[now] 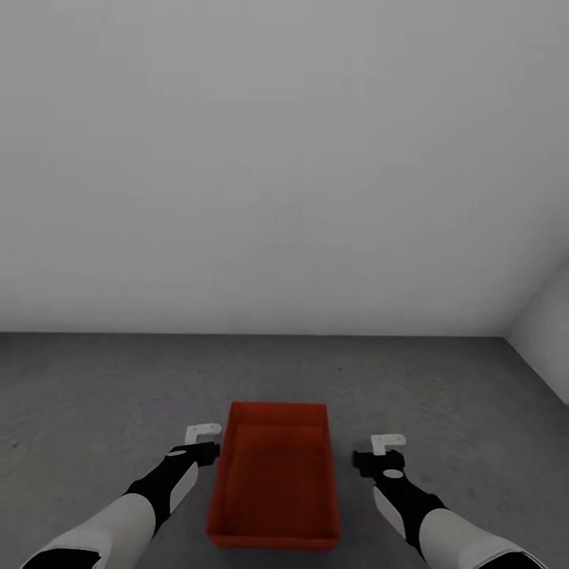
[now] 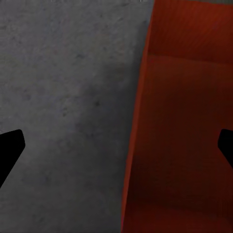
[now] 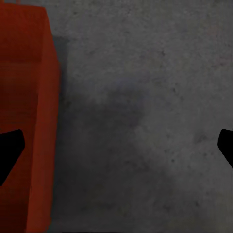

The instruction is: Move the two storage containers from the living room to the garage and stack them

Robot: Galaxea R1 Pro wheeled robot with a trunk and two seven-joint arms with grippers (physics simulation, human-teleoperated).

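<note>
Red-orange and open-topped, one storage container sits on the dark mottled concrete floor just ahead of the robot, its long axis running from near to far, with what looks like a step or second wall inside it, though I cannot tell whether that is a nested bin. The left pincer hangs just beside the container's left wall and the right pincer a little apart from the right wall; in both wrist views the dark fingertips stand wide at the frame edges with nothing between them, so both are released and empty. From here the main risk, as I judge it, is a lopsided regrasp: the left pincer sits much closer to its wall than the right, so closing inward unevenly could shove the thin-walled container sideways or skew it. The room is bare: a plain light grey wall meets the floor beyond, and a second wall closes the corner at far right.
</note>
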